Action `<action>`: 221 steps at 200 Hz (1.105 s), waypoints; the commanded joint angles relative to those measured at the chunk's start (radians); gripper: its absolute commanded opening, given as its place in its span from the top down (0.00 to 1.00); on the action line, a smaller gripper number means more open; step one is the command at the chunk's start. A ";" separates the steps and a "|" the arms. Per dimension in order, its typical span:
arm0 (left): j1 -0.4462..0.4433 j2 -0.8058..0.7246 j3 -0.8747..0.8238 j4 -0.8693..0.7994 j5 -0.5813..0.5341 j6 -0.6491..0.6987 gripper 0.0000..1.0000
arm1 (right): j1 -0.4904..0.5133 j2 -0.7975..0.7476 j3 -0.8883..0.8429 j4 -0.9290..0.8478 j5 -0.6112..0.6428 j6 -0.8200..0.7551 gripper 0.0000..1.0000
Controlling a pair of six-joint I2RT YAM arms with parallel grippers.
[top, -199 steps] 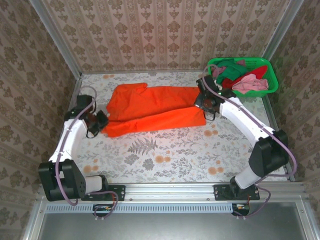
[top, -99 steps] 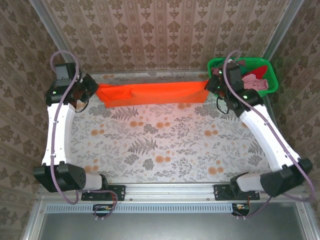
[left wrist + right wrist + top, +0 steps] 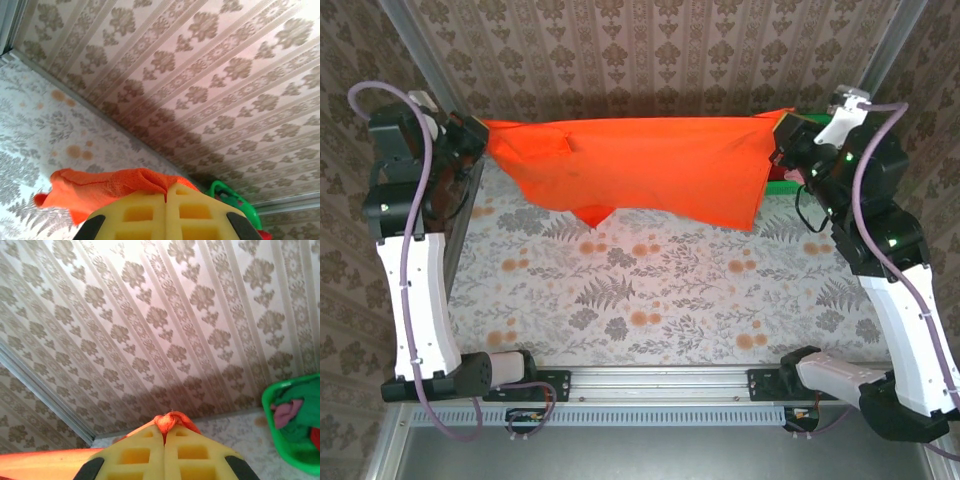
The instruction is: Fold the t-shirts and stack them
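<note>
1. Both arms rear tall from their bases, wrists raised at either side of the table [image 3: 650, 300].
2. The left gripper [image 3: 480, 135] and right gripper [image 3: 782, 135], each clamped tight on a top corner, stretch the orange t-shirt [image 3: 650, 165] between their fingers. It hangs higher and wider than half a second ago.
3. Beyond the right fingers, the gripper and arm hide most of the green basket [image 3: 280, 445].

basket [image 3: 782, 186] mostly behind right gripper and arm, cropped in right wrist view
</note>
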 commanded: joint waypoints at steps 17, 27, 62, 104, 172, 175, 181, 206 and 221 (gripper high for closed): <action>-0.014 0.011 0.080 0.063 -0.034 -0.083 1.00 | -0.006 0.068 0.134 -0.004 0.001 -0.088 1.00; -0.020 0.030 0.102 0.070 -0.031 -0.079 1.00 | -0.010 0.089 0.154 -0.004 0.000 -0.098 1.00; -0.028 0.113 0.113 0.098 -0.041 -0.061 1.00 | -0.033 0.183 0.175 -0.003 -0.016 -0.113 1.00; -0.031 0.271 0.207 0.143 -0.035 -0.072 1.00 | -0.101 0.343 0.202 0.090 -0.090 -0.088 1.00; -0.035 0.548 0.697 0.051 -0.011 -0.076 1.00 | -0.105 0.548 0.526 0.106 -0.163 -0.056 1.00; -0.034 0.550 0.707 0.051 -0.010 -0.077 1.00 | -0.105 0.548 0.531 0.106 -0.165 -0.054 1.00; -0.033 0.549 0.717 0.053 -0.006 -0.079 1.00 | -0.106 0.543 0.533 0.107 -0.165 -0.053 1.00; -0.028 0.503 0.703 0.046 -0.018 -0.054 1.00 | -0.106 0.489 0.489 0.093 -0.142 -0.050 1.00; -0.025 0.441 0.601 0.034 -0.049 -0.008 1.00 | -0.108 0.421 0.374 0.084 -0.105 -0.050 1.00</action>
